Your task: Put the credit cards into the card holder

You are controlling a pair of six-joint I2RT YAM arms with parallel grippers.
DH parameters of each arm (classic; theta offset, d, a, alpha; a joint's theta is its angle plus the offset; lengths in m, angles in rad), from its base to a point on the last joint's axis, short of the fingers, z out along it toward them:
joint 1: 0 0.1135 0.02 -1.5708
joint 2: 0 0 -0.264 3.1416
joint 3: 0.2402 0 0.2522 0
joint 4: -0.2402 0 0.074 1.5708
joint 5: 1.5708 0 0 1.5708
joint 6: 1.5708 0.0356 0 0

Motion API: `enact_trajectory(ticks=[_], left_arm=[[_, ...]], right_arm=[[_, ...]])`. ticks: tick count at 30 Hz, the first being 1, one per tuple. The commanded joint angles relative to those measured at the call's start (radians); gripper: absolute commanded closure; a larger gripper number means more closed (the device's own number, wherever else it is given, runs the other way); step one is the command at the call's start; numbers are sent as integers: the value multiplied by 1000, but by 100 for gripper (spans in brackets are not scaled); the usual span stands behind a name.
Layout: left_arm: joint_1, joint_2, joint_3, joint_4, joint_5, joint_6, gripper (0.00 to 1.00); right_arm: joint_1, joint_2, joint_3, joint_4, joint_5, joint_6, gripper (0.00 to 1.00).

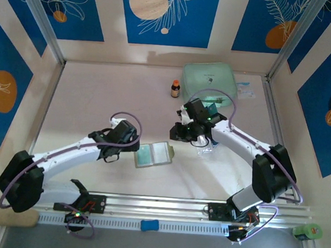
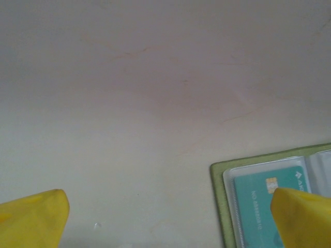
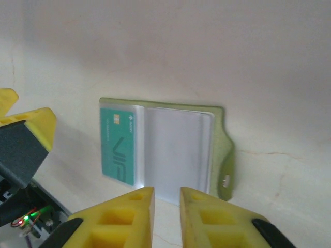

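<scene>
The olive-green card holder point(image 1: 164, 153) lies open on the table between my two grippers. One teal credit card point(image 3: 119, 147) sits in its left clear pocket, also seen as the credit card point(image 2: 258, 206). The right pocket point(image 3: 176, 152) looks pale and bare. My left gripper point(image 2: 168, 222) is open wide, and one of its yellow fingers point(image 2: 305, 217) hangs over the card holder point(image 2: 220, 206) at its corner. My right gripper point(image 3: 167, 201) hovers just short of the holder's near edge, its jaws a narrow gap apart with nothing between them.
A large mint-green zip case point(image 1: 210, 81) and a small brown bottle point(image 1: 175, 89) stand at the back. A clear plastic piece point(image 1: 205, 148) lies under the right arm. The left gripper's finger point(image 3: 31, 124) shows left of the holder.
</scene>
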Motion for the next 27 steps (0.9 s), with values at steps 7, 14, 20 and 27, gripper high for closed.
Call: enact_trajectory(ticks=[7, 14, 20, 27], left_arm=[[29, 79, 61, 117, 178, 73, 0], [54, 130, 108, 105, 235, 122, 0], [77, 188, 158, 118, 266, 128, 0], [80, 210, 183, 110, 251, 99, 0]], right_arm=[[31, -99, -98, -28, 151, 126, 70], [86, -76, -93, -17, 196, 151, 57], [87, 28, -66, 7, 198, 93, 55], [70, 127, -45, 38, 145, 27, 58]])
